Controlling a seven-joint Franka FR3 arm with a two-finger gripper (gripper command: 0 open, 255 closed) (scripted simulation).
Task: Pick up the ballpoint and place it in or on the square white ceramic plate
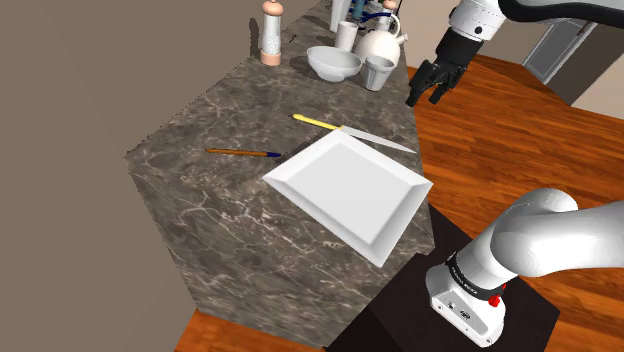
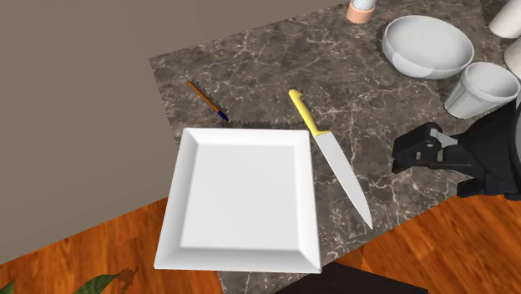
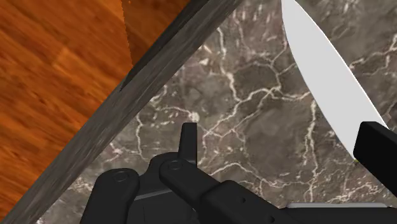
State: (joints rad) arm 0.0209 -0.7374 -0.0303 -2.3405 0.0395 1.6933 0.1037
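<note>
The ballpoint (image 1: 243, 152) (image 2: 207, 100) is a thin orange-brown pen with a blue end. It lies flat on the dark marble counter (image 1: 200, 190), just past a corner of the square white plate (image 1: 352, 190) (image 2: 242, 196). The plate rests at the counter's near edge and overhangs it. My black gripper (image 1: 425, 90) (image 2: 409, 154) (image 3: 283, 143) hovers open and empty over the counter's edge, by the knife blade (image 3: 324, 83). The pen lies far from it, beyond the knife and the plate.
A yellow-handled knife (image 1: 350, 132) (image 2: 330, 154) lies between the gripper and the plate. A white bowl (image 1: 333, 63), a cup (image 1: 379, 72), a white pot (image 1: 378, 42) and a grinder (image 1: 271, 35) stand at the far end. Wood floor (image 3: 57, 70) lies beyond the edge.
</note>
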